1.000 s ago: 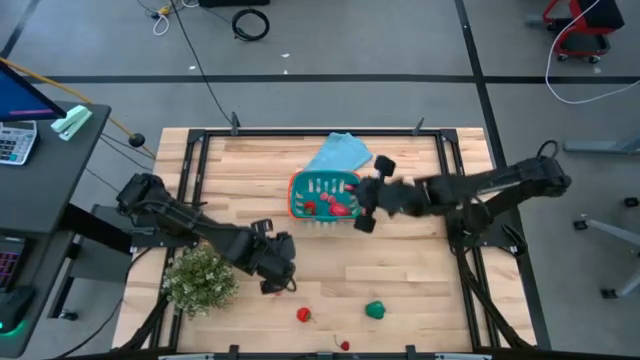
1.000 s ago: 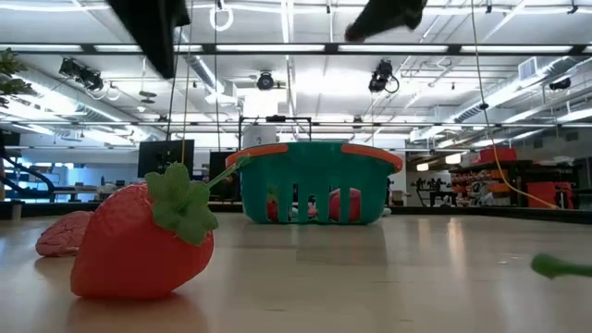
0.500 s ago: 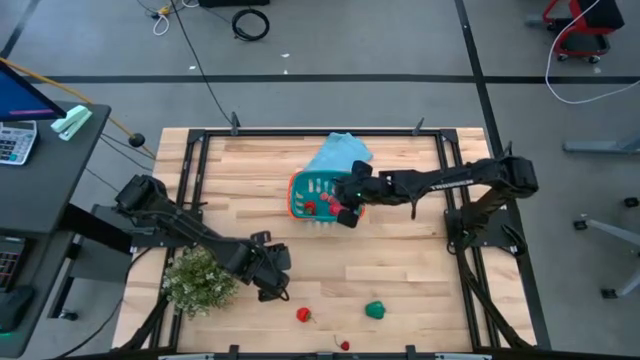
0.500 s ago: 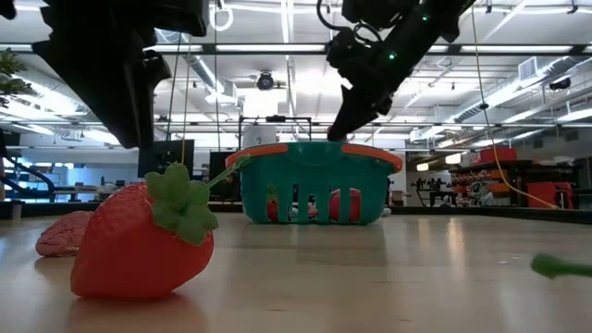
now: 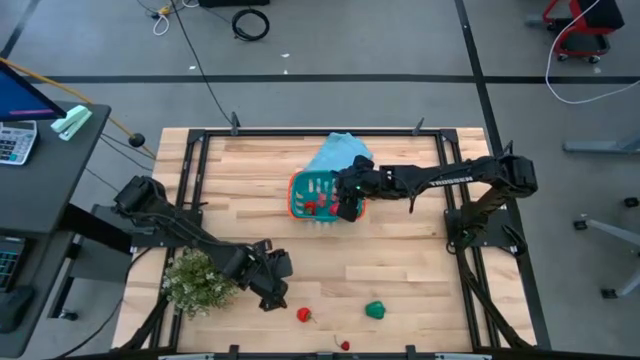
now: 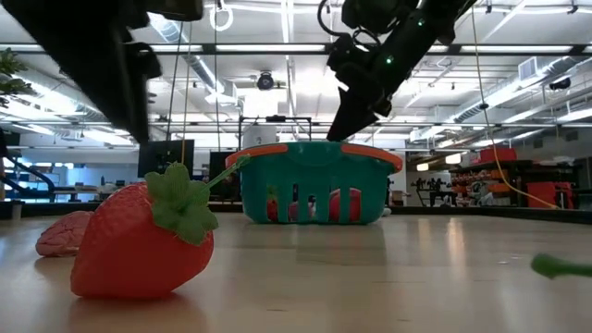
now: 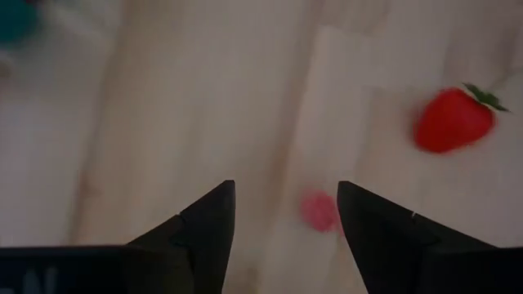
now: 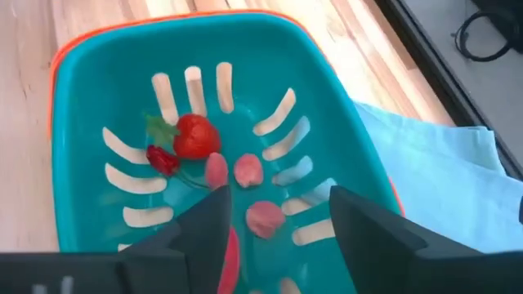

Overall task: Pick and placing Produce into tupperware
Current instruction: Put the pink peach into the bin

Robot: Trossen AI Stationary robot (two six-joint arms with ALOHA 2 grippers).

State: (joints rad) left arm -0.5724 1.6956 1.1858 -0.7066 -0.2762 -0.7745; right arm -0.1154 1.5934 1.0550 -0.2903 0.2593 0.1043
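Placing is the step in hand on the right, picking on the left. Over the teal-green slotted plastic basket with the orange-red rim (image 5: 322, 195), which sits at the middle of the wooden tabletop (image 5: 400, 260) toward its far edge, just beside a flat light-blue cloth (image 5: 338, 153), the right gripper (image 5: 347, 203) hangs with its fingers spread and nothing between them. Its wrist camera looks straight down into the basket (image 8: 98, 90), where a red toy strawberry with a green top (image 8: 193, 135) lies among several smaller red and pink pieces. I judge that a piece has been dropped there, so this arm next needs to lift clear and go for another.

The left gripper (image 5: 277, 291) is low near the tabletop's front edge, jaws wide apart and empty, next to a bushy pale-green potted plant (image 5: 201, 280). Just beside it lies a loose red strawberry piece (image 5: 304, 315); a small green piece (image 5: 375, 310) and a tiny red one (image 5: 345, 346) lie farther along that edge. In its wrist view a small pink piece (image 7: 317, 209) lies between the fingertips on the wood, with the strawberry (image 7: 452, 120) off to one side. Its next move calls for descending over one piece and closing.
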